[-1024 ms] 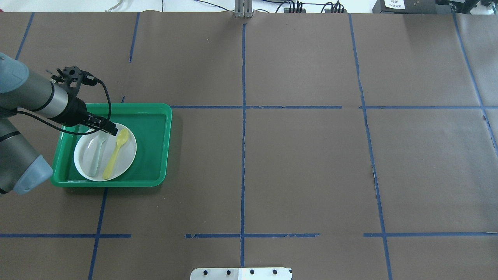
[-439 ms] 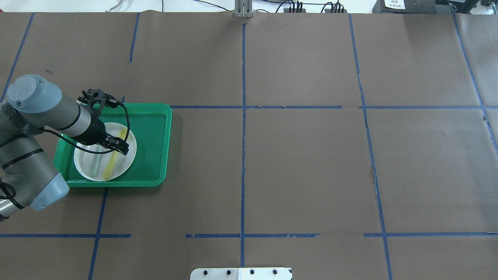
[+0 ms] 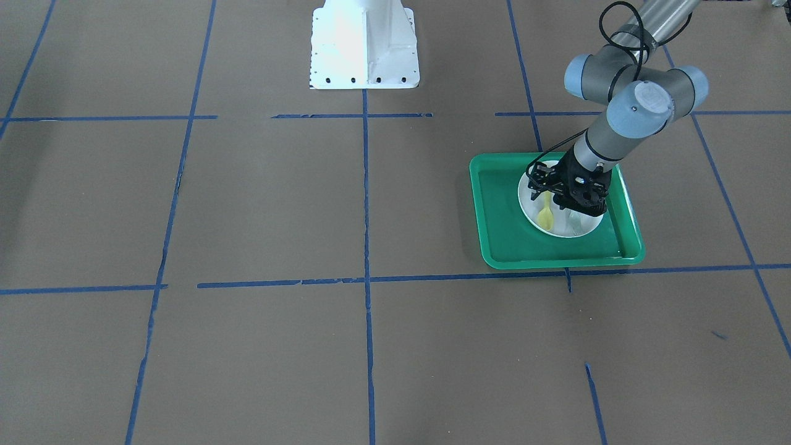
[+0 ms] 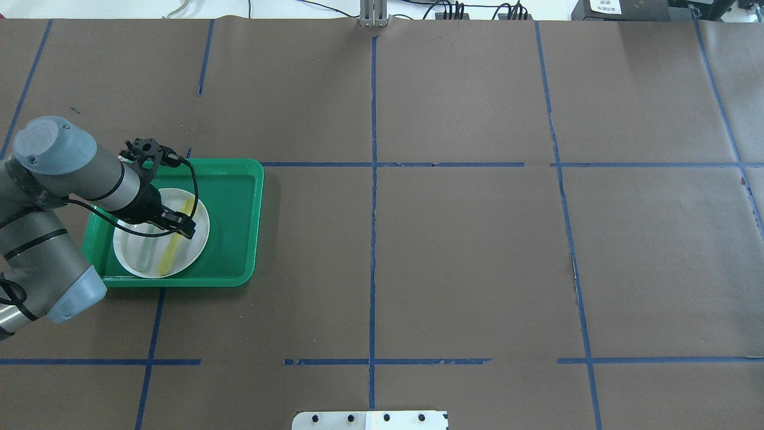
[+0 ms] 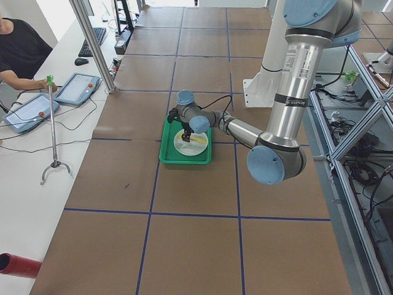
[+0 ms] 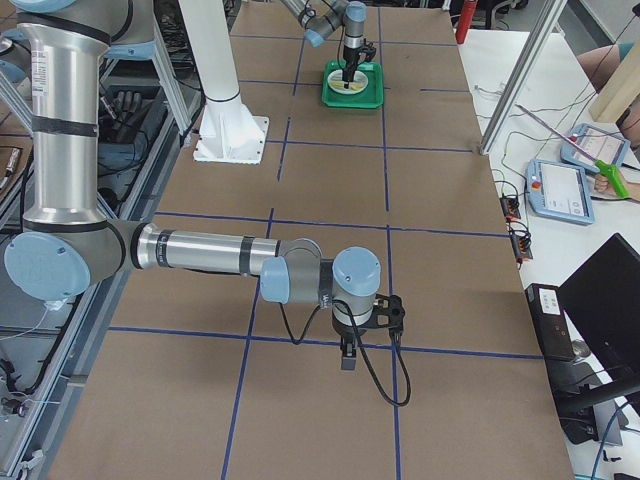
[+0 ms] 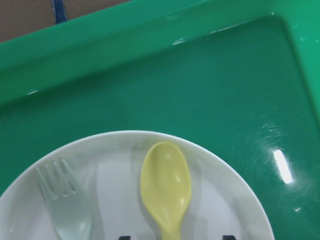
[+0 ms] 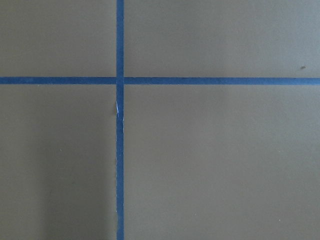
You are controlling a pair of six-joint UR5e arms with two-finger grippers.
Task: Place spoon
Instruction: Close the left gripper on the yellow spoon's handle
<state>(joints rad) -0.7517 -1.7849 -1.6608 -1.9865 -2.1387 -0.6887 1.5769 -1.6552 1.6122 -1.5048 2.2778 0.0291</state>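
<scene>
The yellow spoon [image 7: 166, 185] lies on a white plate [image 7: 115, 190] inside a green tray [image 4: 233, 203], bowl toward the tray's far side. It also shows in the overhead view [image 4: 170, 254] and in the front view [image 3: 545, 216]. My left gripper [image 4: 184, 227] is low over the plate and open. In the left wrist view its two dark fingertips stand either side of the spoon's handle at the bottom edge, apart from it. My right gripper [image 6: 345, 358] shows only in the right side view, far from the tray. I cannot tell whether it is open or shut.
A pale grey-green fork [image 7: 65, 210] lies on the plate beside the spoon, on the side nearer the left arm. The tray's raised rim [image 3: 500, 210] surrounds the plate. Brown paper with blue tape lines [image 4: 373, 239] covers the table.
My left gripper moved lower and a little sideways over the plate. It has barely moved in the last half second. The spoon and fork lie where they were.
</scene>
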